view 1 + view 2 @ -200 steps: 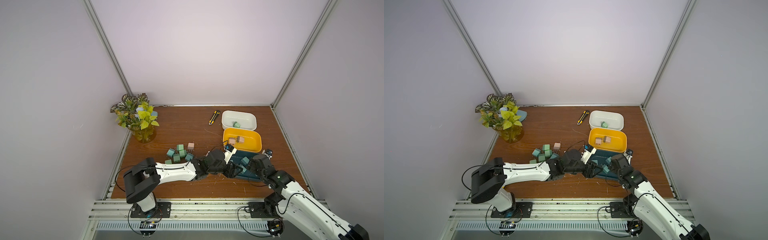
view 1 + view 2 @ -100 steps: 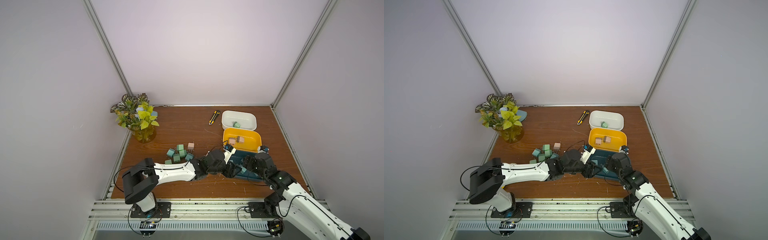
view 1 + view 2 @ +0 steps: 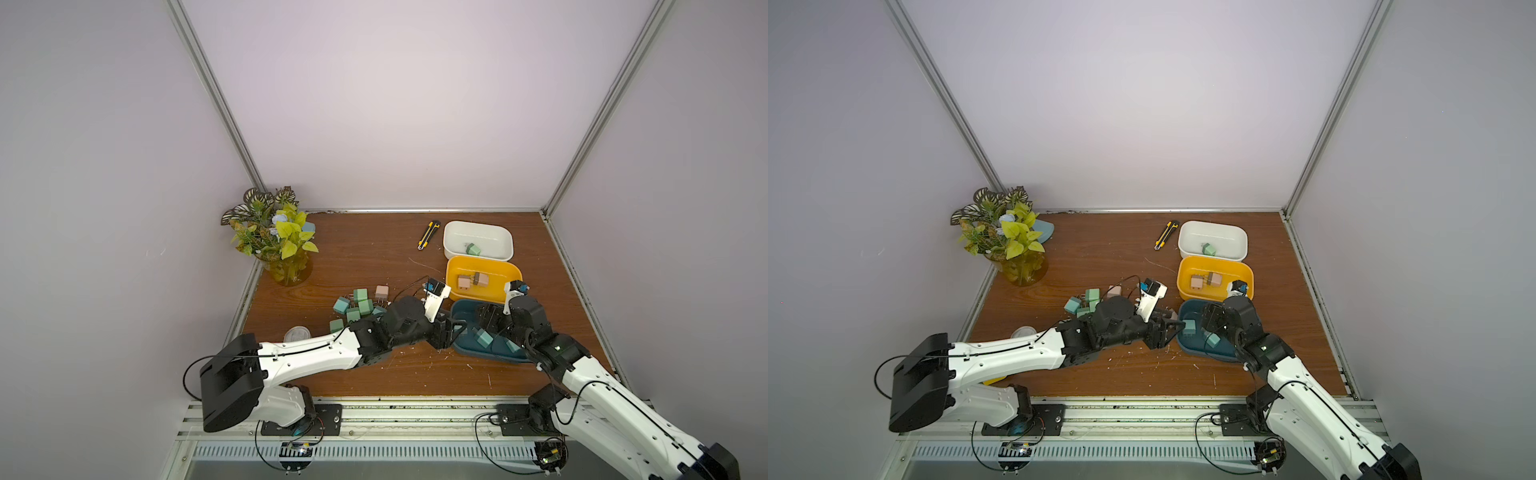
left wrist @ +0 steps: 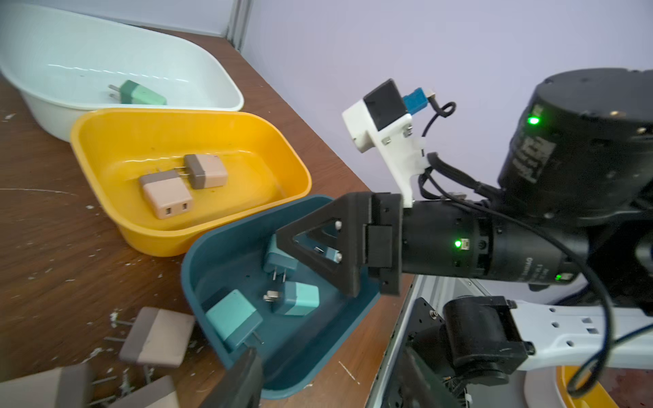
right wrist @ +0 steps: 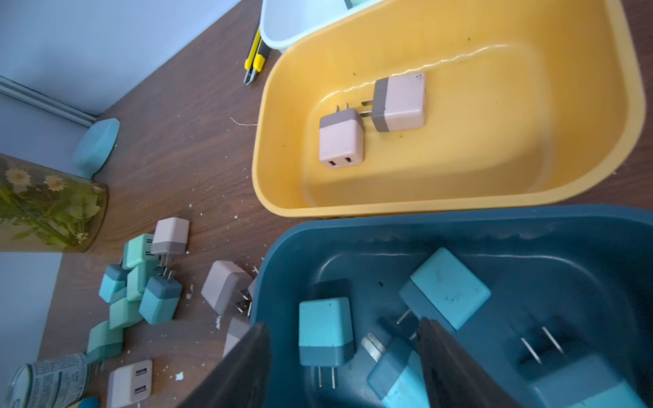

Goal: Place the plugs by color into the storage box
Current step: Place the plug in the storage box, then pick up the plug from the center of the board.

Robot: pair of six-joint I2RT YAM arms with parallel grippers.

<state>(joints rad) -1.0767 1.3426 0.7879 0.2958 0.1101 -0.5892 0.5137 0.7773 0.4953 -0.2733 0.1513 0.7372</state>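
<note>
Brown wood tabletop [image 3: 374, 257] boxed in by pale lilac walls. Starting nearest you: your right claw [image 5: 341, 326] hangs above the dark teal plastic tray [image 5: 459, 217]. Its fingers are spread fairly wide over a teal-blue cube plug [image 5: 325, 325] lying flat, and they don't look to be touching it. The plug's long axis runs along the fingers, prongs pointing back toward the wrist.

Your left claw [image 3: 1168, 329] sits right at that tray's left rim, and I can't tell if it's gripping anything. The loose pile of mint, teal and pink plugs [image 3: 365, 306] lies left of both claws, nearer the left arm, so I'd guess that arm fetches next.

Further back, the yellow oval tray [image 3: 498, 270] holds two pale pink plugs [image 3: 464, 281], then the white tray [image 3: 478, 232] holds one mint plug [image 3: 473, 249]. The yellow-black utility knife [image 3: 428, 235] and potted plant [image 3: 274, 232] sit far back.
</note>
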